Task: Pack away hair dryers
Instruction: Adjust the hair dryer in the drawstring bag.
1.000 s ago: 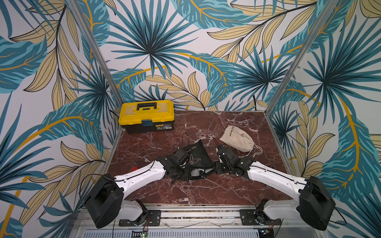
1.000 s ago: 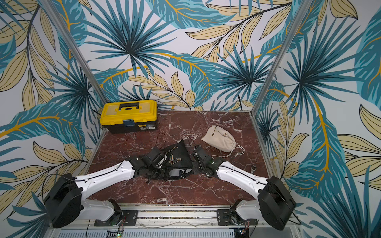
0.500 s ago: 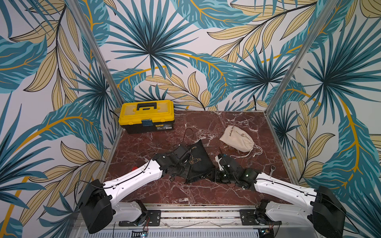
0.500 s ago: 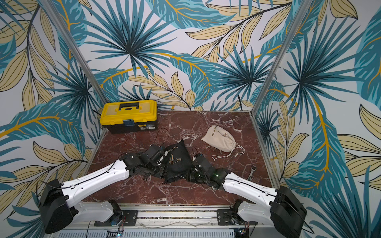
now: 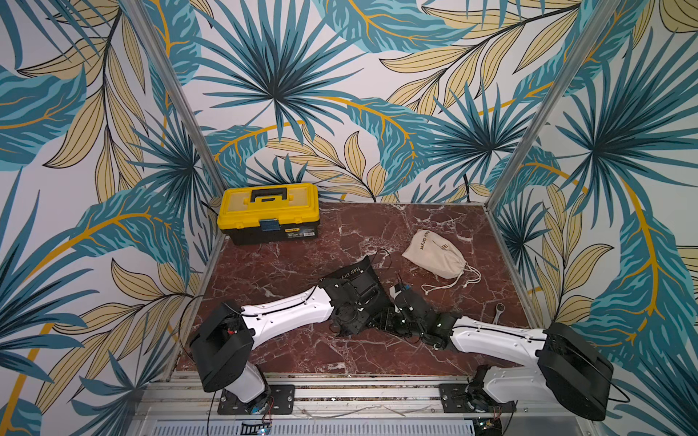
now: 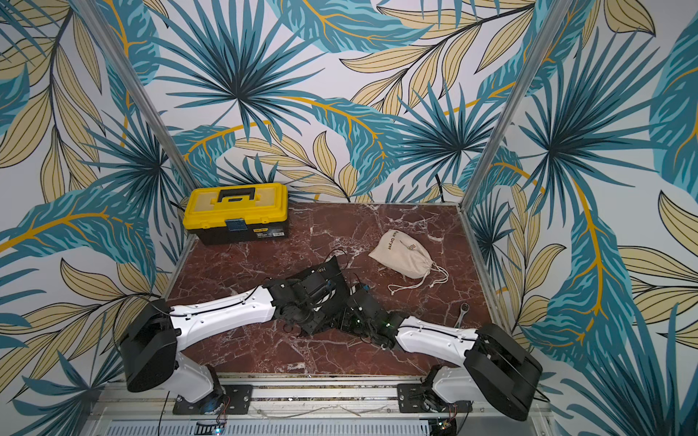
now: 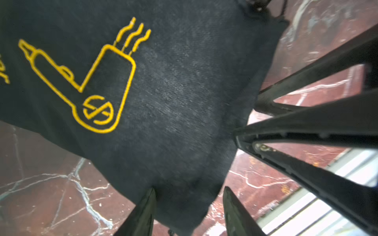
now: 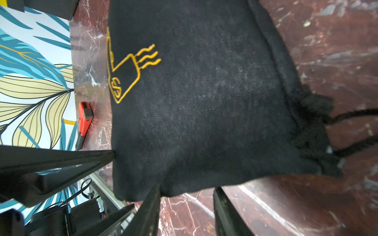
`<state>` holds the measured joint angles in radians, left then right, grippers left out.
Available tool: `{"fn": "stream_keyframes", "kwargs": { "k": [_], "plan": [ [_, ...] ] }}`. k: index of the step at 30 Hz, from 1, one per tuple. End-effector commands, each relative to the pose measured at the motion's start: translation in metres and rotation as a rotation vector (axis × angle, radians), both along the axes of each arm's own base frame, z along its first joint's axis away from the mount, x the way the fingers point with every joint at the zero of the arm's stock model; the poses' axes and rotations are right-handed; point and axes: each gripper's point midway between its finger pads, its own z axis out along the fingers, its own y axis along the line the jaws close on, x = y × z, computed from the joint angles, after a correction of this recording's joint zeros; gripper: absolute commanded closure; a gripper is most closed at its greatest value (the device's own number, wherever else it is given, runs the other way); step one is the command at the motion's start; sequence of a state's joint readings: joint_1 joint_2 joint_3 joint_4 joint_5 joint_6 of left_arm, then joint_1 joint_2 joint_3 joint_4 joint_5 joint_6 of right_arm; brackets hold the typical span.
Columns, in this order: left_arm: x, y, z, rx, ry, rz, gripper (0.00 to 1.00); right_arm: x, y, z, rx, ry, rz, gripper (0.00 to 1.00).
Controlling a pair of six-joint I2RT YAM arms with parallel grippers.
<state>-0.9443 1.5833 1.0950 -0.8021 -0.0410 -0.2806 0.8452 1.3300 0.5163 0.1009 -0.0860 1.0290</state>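
While both stand parted, left gripper (image 7: 188, 189) straddles a corner of the black bag (image 7: 180, 98); right gripper (image 8: 187, 188) faces its edge.

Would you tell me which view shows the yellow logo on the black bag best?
The left wrist view: the logo on the bag is whole, large, sharp. The right wrist view shows it smaller and partly lost at the bag's edge. In both top views the left arm hides it.

Black bag (image 7: 184, 102) lettering partly off-frame
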Motion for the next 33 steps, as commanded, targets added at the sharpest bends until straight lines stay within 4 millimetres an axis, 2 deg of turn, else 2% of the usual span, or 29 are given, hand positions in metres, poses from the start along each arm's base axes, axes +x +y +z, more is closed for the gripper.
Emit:
{"fn": "stream_keyframes", "kwargs": {
  "k": [1,4,6,9,13,17,24,29,33],
  "plan": [
    [0.015,-0.004,0.005,0.024,-0.058,-0.016,0.49,0.001,-0.002,-0.012,-0.003,0.006,-0.029,0.58],
    [0.021,-0.009,0.003,0.020,-0.077,-0.011,0.56,0.001,-0.003,-0.015,0.008,-0.001,-0.035,0.60],
    [0.021,-0.012,0.002,0.014,-0.067,-0.016,0.56,0.002,-0.002,-0.010,0.033,-0.021,-0.038,0.60],
    [0.019,-0.013,0.005,-0.002,-0.064,-0.015,0.53,0.001,-0.008,-0.003,0.026,-0.044,-0.040,0.58],
    [0.017,-0.011,0.025,-0.045,-0.099,-0.022,0.43,-0.002,-0.016,0.009,0.030,-0.073,-0.050,0.53],
    [0.015,-0.009,0.039,-0.077,-0.124,-0.034,0.41,0.005,-0.016,0.014,0.054,-0.115,-0.071,0.49],
    [0.001,0.001,0.035,-0.056,-0.117,-0.056,0.41,0.008,-0.013,0.003,0.077,-0.068,-0.104,0.49],
    [-0.007,0.002,0.032,-0.053,-0.110,-0.074,0.41,0.014,-0.010,0.006,0.118,-0.073,-0.131,0.49],
    [-0.013,0.002,0.028,-0.040,-0.108,-0.096,0.41,0.009,-0.008,0.002,0.162,-0.032,-0.140,0.47]
  ]
}}
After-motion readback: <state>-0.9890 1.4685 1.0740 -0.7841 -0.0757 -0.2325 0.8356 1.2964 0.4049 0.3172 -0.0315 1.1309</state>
